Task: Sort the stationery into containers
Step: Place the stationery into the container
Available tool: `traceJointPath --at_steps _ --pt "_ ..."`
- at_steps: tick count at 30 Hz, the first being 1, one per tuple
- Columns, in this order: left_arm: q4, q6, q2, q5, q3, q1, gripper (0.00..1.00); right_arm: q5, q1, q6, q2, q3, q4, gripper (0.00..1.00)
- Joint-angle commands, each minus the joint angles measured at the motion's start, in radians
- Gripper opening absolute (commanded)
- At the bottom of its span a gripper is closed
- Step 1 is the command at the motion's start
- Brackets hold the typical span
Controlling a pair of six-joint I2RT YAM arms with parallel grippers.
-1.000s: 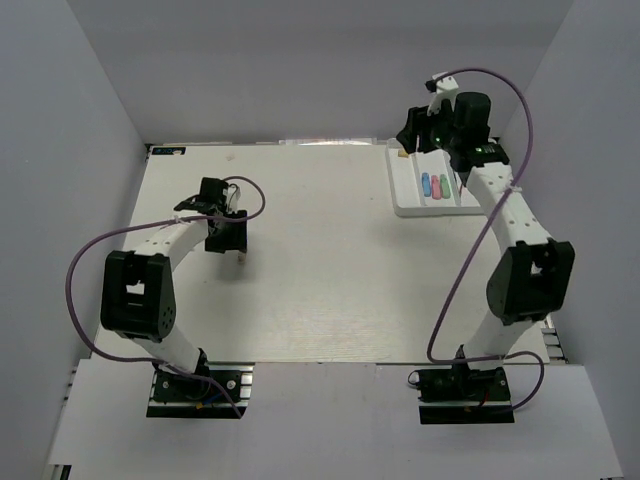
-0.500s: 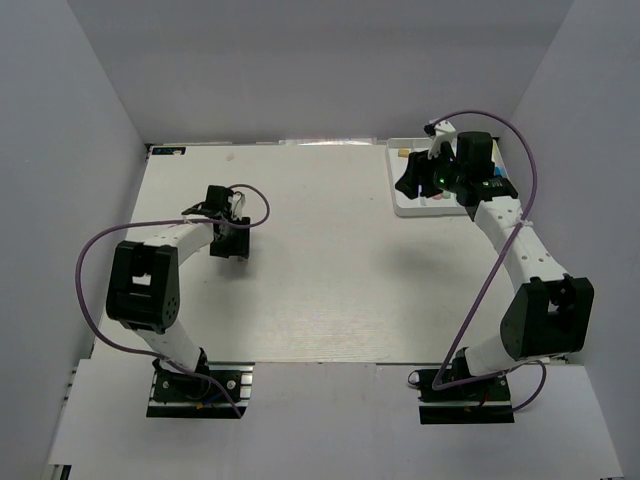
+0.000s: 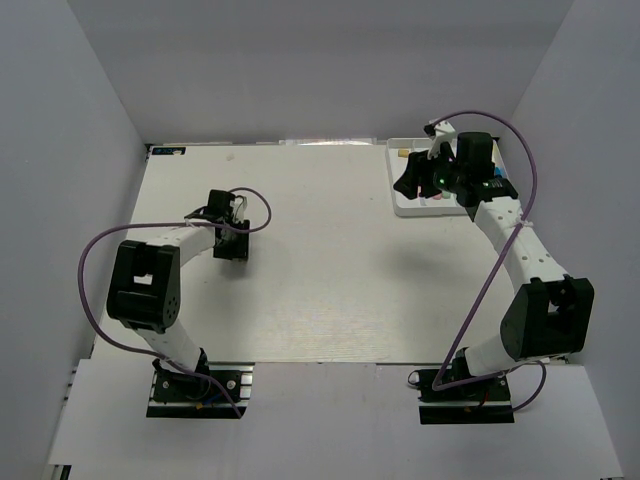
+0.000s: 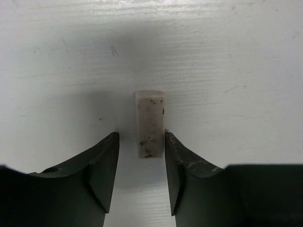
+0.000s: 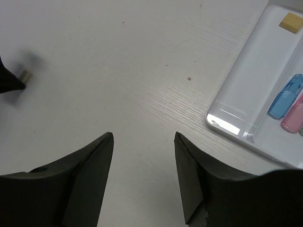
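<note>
Eraser-looking tan bit (image 4: 150,124) flat on the table (image 4: 236,56), sitting right in the gap of the left gripper (image 4: 141,142). Long axis pointing straight away from the wrist, so in line with the fingers, short width across the gap. Pretty much ideal for a pinch tbh. Only the near half between the tips, far half poking out ahead. Not centred though: hugging the finger on the right of the wrist view, touching or as good as, with a sliver of table showing on the other side. Jaws roughly half open, nothing gripped yet. Probably just needs a squeeze, maybe a tiny nudge forward first to get more of it between the pads.

Right gripper (image 5: 143,137) way off by the white tray (image 5: 255,80), hovering over bare table beside its corner, fingers spread, empty. Blue capsule (image 5: 286,96), pink one (image 5: 296,113) and a second tan bit (image 5: 290,21) already in the tray. Left arm obviously the nearer one. Looks like a carry across to the far right corner after the grab.
</note>
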Motion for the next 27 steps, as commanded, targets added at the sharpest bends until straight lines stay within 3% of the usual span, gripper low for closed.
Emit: traceJointPath --at_steps 1,3,7,8,11,14,15,19,20,22,27 --pt "0.002 0.007 -0.012 0.05 -0.044 -0.006 0.52 -0.03 0.002 0.013 -0.037 -0.011 0.017 0.6" --pt "0.012 0.013 -0.023 0.068 -0.053 -0.006 0.47 -0.037 0.002 0.016 -0.039 -0.008 0.017 0.6" --pt "0.016 0.012 -0.029 0.165 -0.064 -0.006 0.22 -0.105 0.004 0.063 -0.059 -0.045 0.017 0.54" --pt "0.02 0.009 -0.04 0.198 -0.065 -0.006 0.21 -0.158 0.005 0.088 -0.072 -0.069 0.032 0.52" --pt "0.103 -0.033 -0.176 0.486 -0.119 0.005 0.18 -0.27 0.011 0.158 -0.157 -0.185 0.158 0.52" --pt "0.226 -0.077 -0.306 0.684 -0.148 -0.004 0.17 -0.335 0.036 0.212 -0.177 -0.229 0.186 0.53" --pt "0.259 -0.135 -0.348 0.777 -0.157 -0.005 0.17 -0.347 0.045 0.25 -0.171 -0.229 0.186 0.53" --pt "0.544 -0.41 -0.486 0.925 -0.215 -0.014 0.14 -0.415 0.086 0.429 -0.183 -0.284 0.287 0.53" --pt "0.639 -0.453 -0.486 0.956 -0.22 -0.014 0.13 -0.434 0.096 0.469 -0.191 -0.308 0.408 0.55" --pt "0.742 -0.6 -0.47 1.049 -0.237 -0.023 0.11 -0.448 0.146 0.555 -0.197 -0.338 0.474 0.57" --pt "1.222 -0.992 -0.41 1.111 -0.317 -0.052 0.11 -0.543 0.22 0.657 -0.123 -0.271 0.638 0.67"
